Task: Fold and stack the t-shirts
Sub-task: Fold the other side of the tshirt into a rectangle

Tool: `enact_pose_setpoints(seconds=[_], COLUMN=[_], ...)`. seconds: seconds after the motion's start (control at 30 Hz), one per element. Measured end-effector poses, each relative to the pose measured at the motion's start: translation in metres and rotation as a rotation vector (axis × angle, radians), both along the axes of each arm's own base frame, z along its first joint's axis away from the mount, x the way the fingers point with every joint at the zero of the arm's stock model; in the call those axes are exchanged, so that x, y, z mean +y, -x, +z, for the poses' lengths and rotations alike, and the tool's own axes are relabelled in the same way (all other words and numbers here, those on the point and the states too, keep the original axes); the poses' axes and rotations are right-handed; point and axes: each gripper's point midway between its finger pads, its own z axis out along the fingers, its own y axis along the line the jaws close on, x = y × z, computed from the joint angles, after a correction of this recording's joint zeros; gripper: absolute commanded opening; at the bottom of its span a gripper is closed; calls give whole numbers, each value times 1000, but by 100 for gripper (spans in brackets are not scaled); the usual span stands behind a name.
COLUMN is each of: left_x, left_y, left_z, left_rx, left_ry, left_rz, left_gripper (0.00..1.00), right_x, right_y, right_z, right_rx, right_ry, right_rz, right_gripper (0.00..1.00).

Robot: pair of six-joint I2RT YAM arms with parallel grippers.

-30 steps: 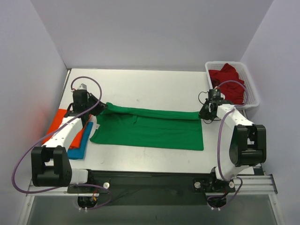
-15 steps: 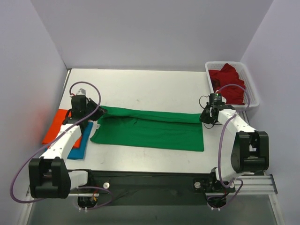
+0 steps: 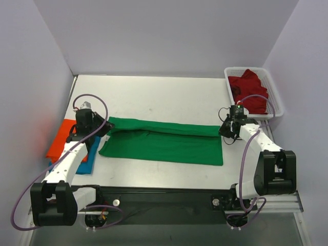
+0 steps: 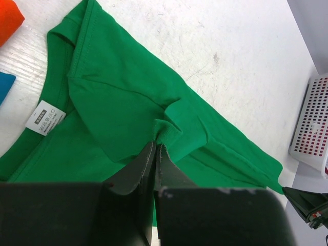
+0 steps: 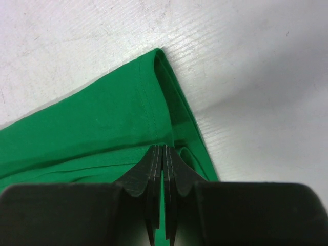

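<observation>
The left jaws, pinching the green t-shirt (image 3: 164, 147) at its collar end, now sit further left and nearer the arm bases than a second ago. The shirt's upper left corner comes with them, so the turned-over strip along the far edge lies lower across the cloth. The left arm (image 3: 69, 151) swings in toward the wall side, covering more of the orange t-shirt (image 3: 60, 137) and uncovering more of the blue t-shirt (image 3: 87, 158). The right jaws, at the opposite corner, drift slightly nearer and to the right, and the right arm (image 3: 256, 137) stretches out with its elbow drawn back toward the table's near edge.
</observation>
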Motion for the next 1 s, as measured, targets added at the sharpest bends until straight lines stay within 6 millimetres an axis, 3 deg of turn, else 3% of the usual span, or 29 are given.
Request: enact_pose_setpoints(seconds=[0.17,0.37,0.5,0.77,0.9,1.0], left_x=[0,0,0,0,0,1], left_y=[9,26,34,45,52,59], left_z=[-8,-30,-38,-48,-52,-60], left_rx=[13,59,72,86,85,99], left_ry=[0,0,4,5,4,3], left_rz=[1,0,-2,0,1,2], left_gripper=[0,0,0,0,0,0], right_x=[0,-1,-1,3,19,35], right_y=[5,20,22,20,16,-2], right_z=[-5,-20,-16,6,13,20], right_rx=[9,49,35,-40,-38,-48], right_ry=[0,0,0,15,52,79], right_rz=[-1,-5,-4,8,64,107], right_gripper=[0,22,34,37,37,36])
